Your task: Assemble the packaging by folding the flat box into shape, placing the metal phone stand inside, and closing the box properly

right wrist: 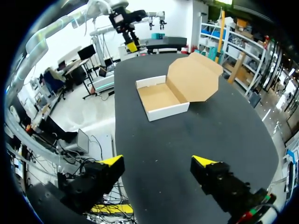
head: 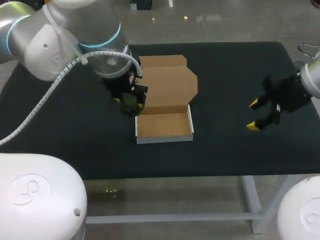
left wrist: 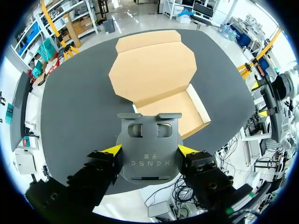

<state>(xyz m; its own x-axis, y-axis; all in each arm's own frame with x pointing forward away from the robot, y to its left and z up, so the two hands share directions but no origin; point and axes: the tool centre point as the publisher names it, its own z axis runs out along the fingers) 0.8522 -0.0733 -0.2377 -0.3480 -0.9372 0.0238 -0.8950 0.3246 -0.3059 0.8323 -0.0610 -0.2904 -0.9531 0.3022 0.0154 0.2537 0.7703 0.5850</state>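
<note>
Two steps look left to do: the stand goes in, then the lid closes. At the left, the left hand (head: 129, 101) grips the dark metal phone stand (left wrist: 148, 144) by both sides, just beside the box (head: 165, 138). It now needs carrying over the tray and lowering flat. The box sits mid-bench (head: 225, 75), white-walled, brown inside and empty, with its lid (head: 167, 87) folded back. The right hand (head: 253, 115) hangs wide and empty, well apart.

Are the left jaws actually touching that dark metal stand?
Touching. The left wrist view shows the metal stand between the jaws, a yellow tip pressed against each side.
</note>
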